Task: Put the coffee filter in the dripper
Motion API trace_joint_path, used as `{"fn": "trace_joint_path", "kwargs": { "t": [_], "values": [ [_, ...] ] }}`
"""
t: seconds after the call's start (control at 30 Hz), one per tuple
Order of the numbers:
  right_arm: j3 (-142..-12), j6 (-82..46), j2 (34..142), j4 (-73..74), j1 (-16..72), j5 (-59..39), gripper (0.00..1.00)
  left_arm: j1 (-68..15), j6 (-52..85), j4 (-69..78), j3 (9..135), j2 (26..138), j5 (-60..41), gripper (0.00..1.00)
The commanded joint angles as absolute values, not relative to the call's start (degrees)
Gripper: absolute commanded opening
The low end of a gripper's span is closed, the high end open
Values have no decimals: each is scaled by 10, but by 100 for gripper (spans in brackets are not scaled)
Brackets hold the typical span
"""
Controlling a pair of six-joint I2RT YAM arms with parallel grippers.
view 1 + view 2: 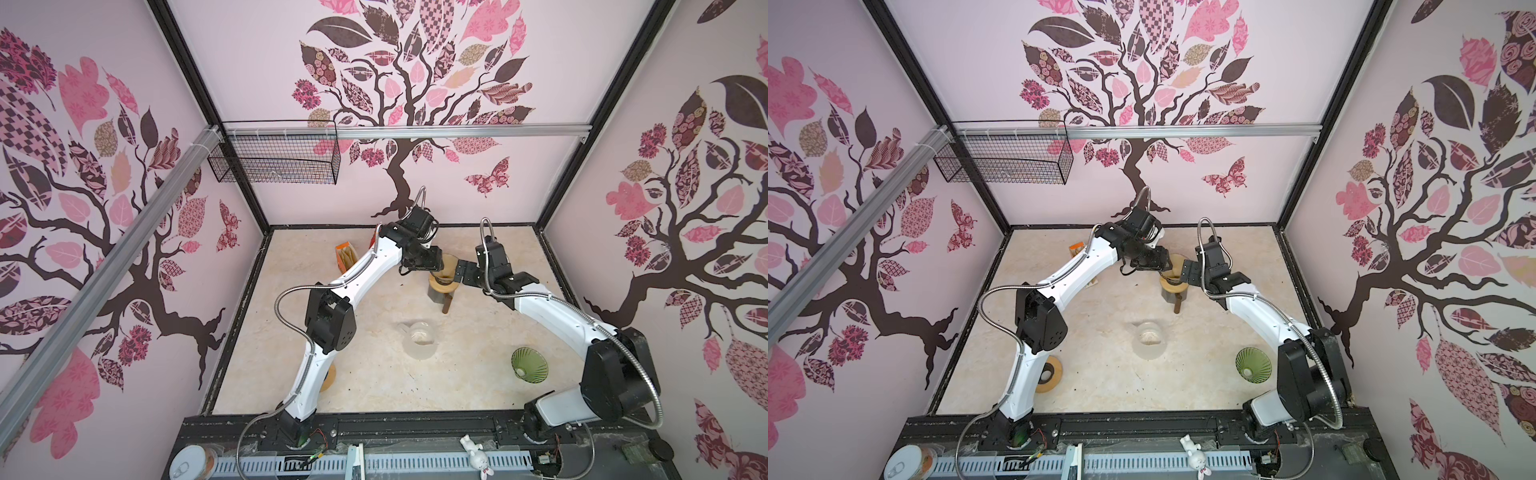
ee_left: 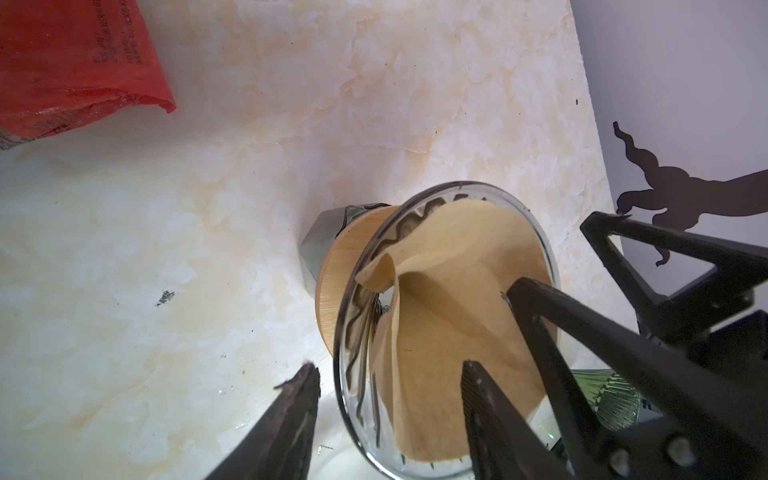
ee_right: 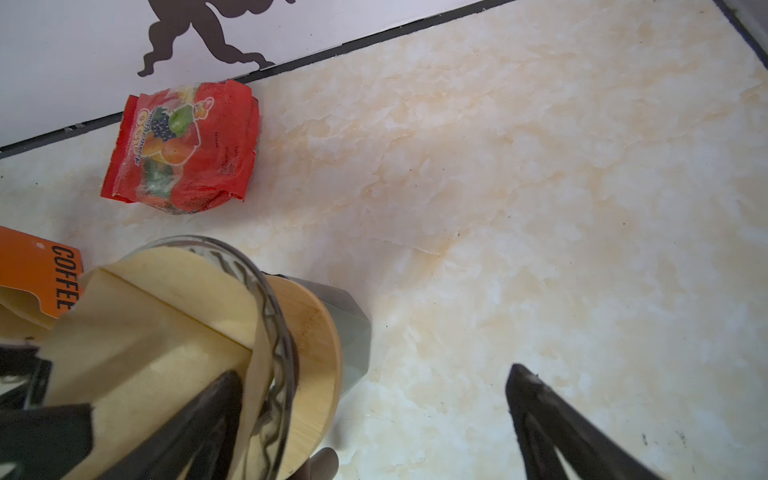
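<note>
The clear glass dripper (image 2: 536,224) with a wooden collar (image 1: 442,285) stands on a grey base at the back middle of the table. The brown paper coffee filter (image 2: 453,286) sits inside its cone, one side folded inward away from the glass; in the right wrist view the filter (image 3: 166,316) rises above the rim. My left gripper (image 2: 388,386) is open and straddles the rim, one finger inside against the paper, the other outside and apart from the glass. My right gripper (image 3: 374,390) is wide open, one finger inside the filter, the other over bare table.
An orange coffee-filter box (image 1: 347,255) and a red snack bag (image 3: 183,145) lie to the left of the dripper, toward the back wall. A clear glass carafe (image 1: 419,338) stands mid-table, a green glass dripper (image 1: 528,363) front right, and a wooden ring (image 1: 1050,374) front left.
</note>
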State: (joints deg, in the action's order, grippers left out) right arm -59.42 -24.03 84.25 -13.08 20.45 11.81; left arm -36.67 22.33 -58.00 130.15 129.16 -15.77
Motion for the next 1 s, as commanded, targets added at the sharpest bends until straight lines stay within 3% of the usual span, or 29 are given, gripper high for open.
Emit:
{"fn": "trace_joint_path", "kwargs": {
  "t": [0.0, 0.97],
  "values": [
    [-592, -236, 826, -140, 207, 130, 100, -369, 219, -578, 1285, 1291, -163, 58],
    [-592, -229, 836, -128, 207, 120, 100, -369, 219, -592, 1311, 1336, -145, 58]
  ]
}}
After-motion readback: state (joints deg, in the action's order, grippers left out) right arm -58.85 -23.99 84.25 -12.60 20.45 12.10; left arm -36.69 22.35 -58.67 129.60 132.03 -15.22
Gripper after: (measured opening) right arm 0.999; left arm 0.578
